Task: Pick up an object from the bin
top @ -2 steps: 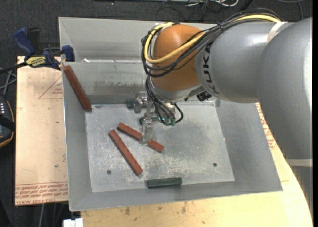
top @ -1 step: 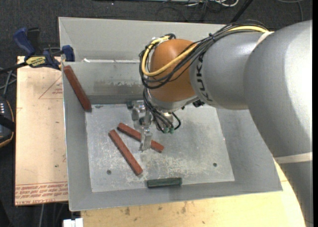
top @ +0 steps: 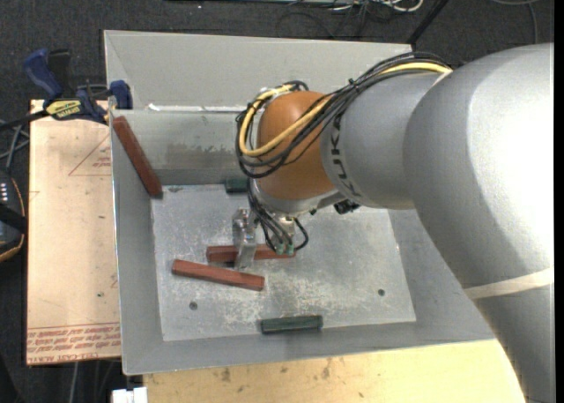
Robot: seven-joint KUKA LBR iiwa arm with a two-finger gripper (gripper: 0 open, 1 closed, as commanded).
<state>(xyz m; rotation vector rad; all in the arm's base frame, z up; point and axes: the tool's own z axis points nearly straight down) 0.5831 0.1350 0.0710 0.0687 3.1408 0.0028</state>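
Where the arm reaches in from the right, the claw sits low at the middle of the bin, right on a short brown bar; whether it is open or clamped on that bar I cannot tell. A longer brown bar lies just below it. A third bar leans on the left wall, and a dark block lies near the lower edge.
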